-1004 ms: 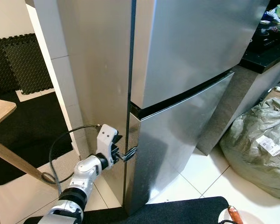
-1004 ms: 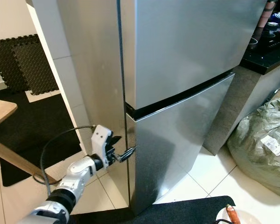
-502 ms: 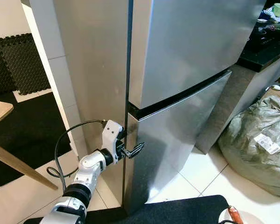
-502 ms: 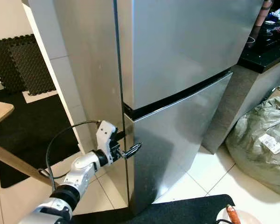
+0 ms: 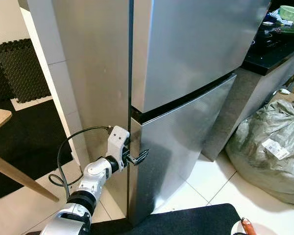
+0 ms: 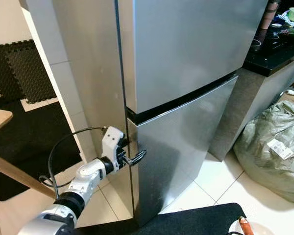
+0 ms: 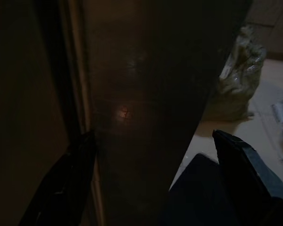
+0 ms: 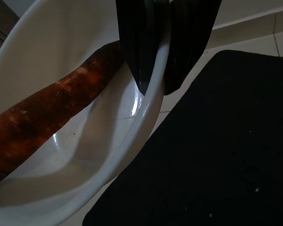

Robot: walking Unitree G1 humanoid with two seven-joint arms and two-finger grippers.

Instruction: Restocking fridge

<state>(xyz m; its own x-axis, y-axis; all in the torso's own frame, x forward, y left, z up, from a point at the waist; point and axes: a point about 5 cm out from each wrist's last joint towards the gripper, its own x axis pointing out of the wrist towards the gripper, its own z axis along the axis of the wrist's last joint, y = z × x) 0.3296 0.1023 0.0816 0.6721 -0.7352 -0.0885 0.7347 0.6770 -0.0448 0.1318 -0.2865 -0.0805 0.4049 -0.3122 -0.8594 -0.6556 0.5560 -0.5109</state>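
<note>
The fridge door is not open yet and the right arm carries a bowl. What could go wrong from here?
1. The left gripper is open at the edge of the lower fridge door, one finger on each side; it may slip off when pulling.
2. The right gripper pinches only the rim of the white bowl; a tilt could roll out the carrot.

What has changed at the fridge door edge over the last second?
The left gripper moved a little up the edge of the silver fridge's lower door, and its fingers now straddle that edge, open. The door looks shut as before. The right gripper pinches the rim of the white bowl holding a brown carrot-like root.
</note>
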